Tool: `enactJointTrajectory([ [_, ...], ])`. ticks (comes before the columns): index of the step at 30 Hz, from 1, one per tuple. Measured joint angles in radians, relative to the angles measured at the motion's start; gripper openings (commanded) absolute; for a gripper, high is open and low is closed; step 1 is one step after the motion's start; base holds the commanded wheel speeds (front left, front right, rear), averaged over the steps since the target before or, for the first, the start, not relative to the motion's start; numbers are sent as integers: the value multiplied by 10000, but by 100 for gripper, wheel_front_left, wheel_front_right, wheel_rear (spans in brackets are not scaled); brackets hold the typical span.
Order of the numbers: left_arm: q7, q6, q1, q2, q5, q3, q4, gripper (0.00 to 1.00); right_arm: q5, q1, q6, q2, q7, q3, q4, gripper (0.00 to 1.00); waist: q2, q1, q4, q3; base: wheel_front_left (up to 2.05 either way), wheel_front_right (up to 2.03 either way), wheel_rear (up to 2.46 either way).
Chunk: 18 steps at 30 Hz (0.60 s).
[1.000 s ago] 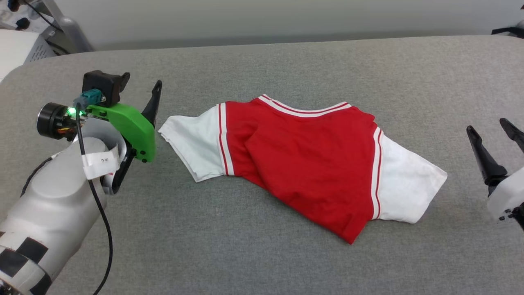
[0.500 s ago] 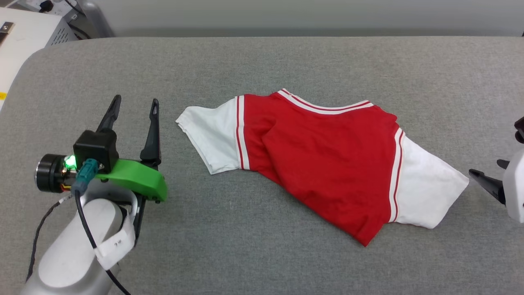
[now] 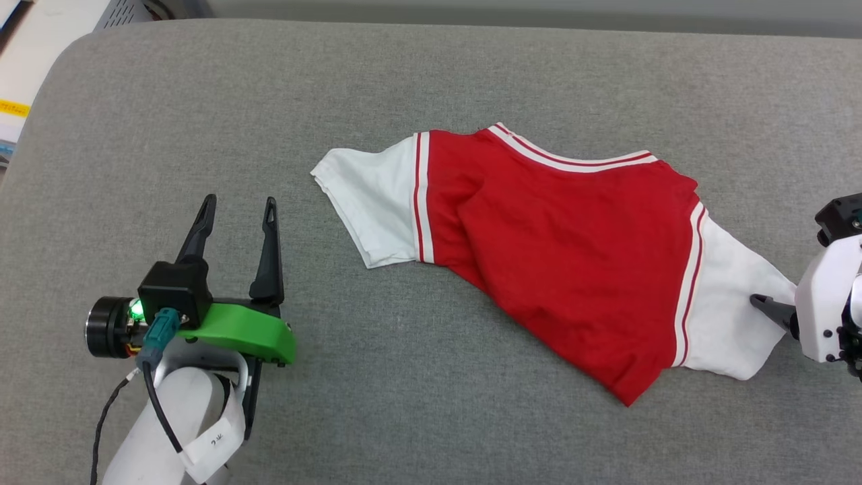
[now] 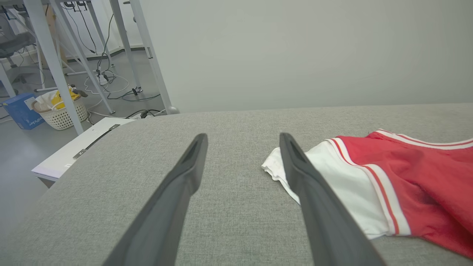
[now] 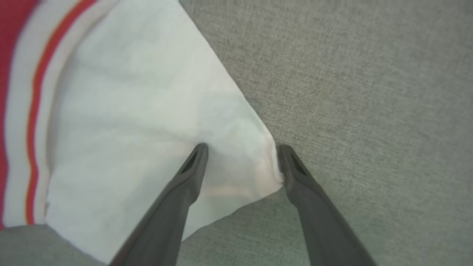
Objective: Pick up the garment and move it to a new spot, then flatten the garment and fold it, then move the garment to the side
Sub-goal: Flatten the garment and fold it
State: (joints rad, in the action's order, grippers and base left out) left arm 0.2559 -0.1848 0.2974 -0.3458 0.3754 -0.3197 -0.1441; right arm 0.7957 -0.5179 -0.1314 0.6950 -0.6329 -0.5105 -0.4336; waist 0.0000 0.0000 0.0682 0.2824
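Observation:
The garment (image 3: 572, 249) lies skewed on the grey padded table (image 3: 202, 101), red body up, a white sleeve at each end; no chest lettering shows. My right gripper (image 5: 242, 147) is open and straddles the outer corner of the right white sleeve (image 5: 147, 111), one finger on the cloth, the other at its edge. One of its fingers (image 3: 771, 310) touches that sleeve in the head view. My left gripper (image 3: 237, 210) stands open over bare table, apart from the left sleeve (image 3: 370, 202). The left wrist view has the left gripper (image 4: 242, 137) beside the garment (image 4: 406, 173).
The table's rounded left corner (image 4: 92, 147) drops to a white box (image 4: 74, 151). Beyond it on the floor are metal legs (image 4: 55, 66), cables, a white basket (image 4: 63, 114) and a blue box (image 4: 22, 111). A pale wall (image 4: 295, 48) stands behind the table.
The head camera has tilted down. My right gripper has dropped onto the right sleeve's corner. My left gripper has turned slightly and drawn back from the left sleeve.

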Motion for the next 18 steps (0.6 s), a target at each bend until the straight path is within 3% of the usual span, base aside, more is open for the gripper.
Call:
enactJointTrajectory([
  [6,0,462,-142,483,-466,644,-150,100,328,-64,10,75,353,-600,-585,100,0,0,138,98,0,0,0],
  [7,0,539,-168,531,-531,782,-188,100,341,-66,10,98,552,-692,-594,58,-1,0,117,92,0,0,0],
  [8,0,604,-198,569,-589,890,-234,100,357,-67,10,119,757,-769,-593,5,0,0,91,82,0,0,0],
  [9,0,694,-221,612,-652,1009,-305,100,385,-74,8,140,1022,-838,-591,0,0,0,52,63,0,0,0],
  [18,0,1710,181,477,-1126,1549,-920,100,577,-169,-4,376,3419,-851,-514,0,0,1,-345,-232,0,0,0],
])
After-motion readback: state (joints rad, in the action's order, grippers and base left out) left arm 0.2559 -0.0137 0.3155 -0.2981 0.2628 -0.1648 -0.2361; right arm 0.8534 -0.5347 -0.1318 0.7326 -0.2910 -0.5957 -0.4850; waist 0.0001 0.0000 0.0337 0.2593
